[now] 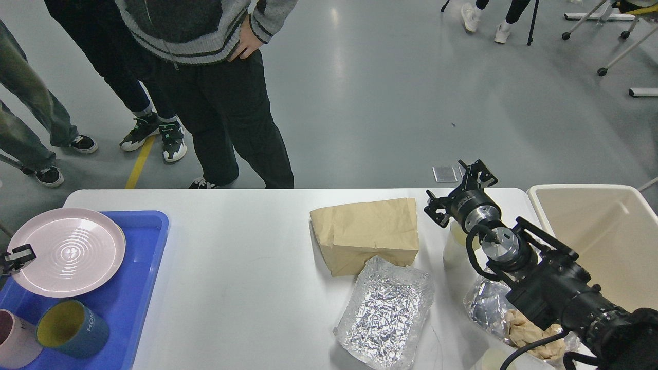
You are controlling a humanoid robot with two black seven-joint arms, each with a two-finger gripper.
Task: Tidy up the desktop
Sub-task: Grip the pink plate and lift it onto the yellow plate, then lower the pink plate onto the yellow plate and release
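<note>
The white desktop (247, 267) spans the view. A pink plate (67, 252) is held in the air above the blue tray (139, 293) at the left, over a yellow plate that is almost fully hidden. My left gripper (18, 257), mostly out of view at the left edge, is shut on the pink plate's left rim. My right gripper (459, 191) is open and empty at the back right, just above a white cup (454, 249). A brown paper bag (367, 234), a foil tray (385, 313) and crumpled foil with brown paper (501, 321) lie on the desktop.
A dark blue mug (72, 329) and a pink mug (13, 344) stand at the tray's front. A beige bin (601, 241) stands off the right end. People stand behind the far edge (226, 103).
</note>
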